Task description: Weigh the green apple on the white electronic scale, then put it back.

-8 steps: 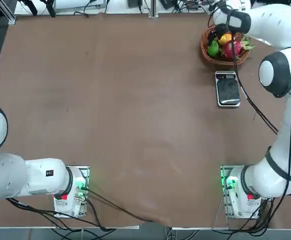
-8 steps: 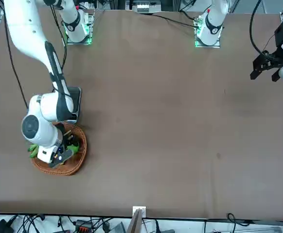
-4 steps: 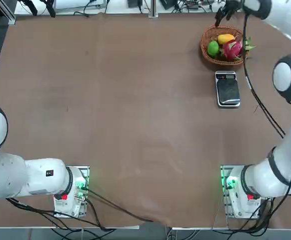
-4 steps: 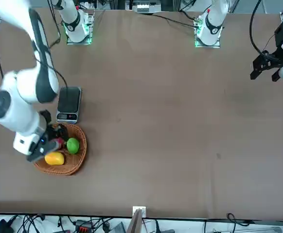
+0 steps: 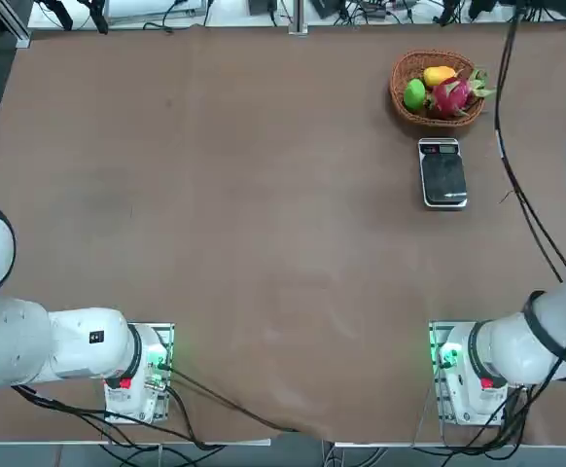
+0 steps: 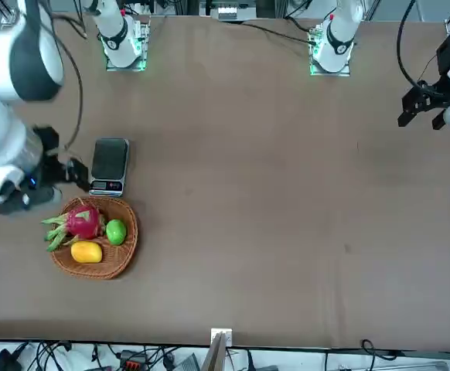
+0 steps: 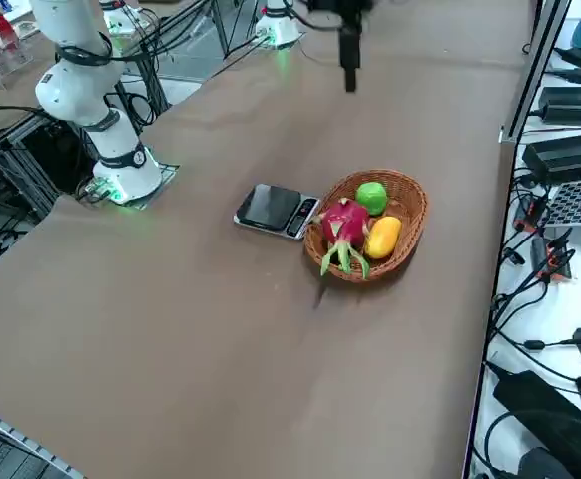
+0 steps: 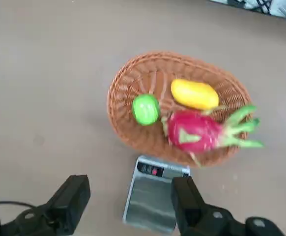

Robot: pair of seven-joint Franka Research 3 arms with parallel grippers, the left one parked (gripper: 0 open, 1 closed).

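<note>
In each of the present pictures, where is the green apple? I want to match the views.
Top view: the green apple is in the upper right, at the basket's left side.
Front view: left part, below the middle, on the basket's right side.
Right side view: right of centre, above the yellow fruit.
Right wrist view: in the basket, beside the dragon fruit.
Shared landmark: the wicker basket.

Apple [image 8: 146, 109], mango [image 8: 195, 94], dragon fruit [image 8: 194, 132] in basket [image 8: 133, 133] beside scale [image 8: 150, 204]
</note>
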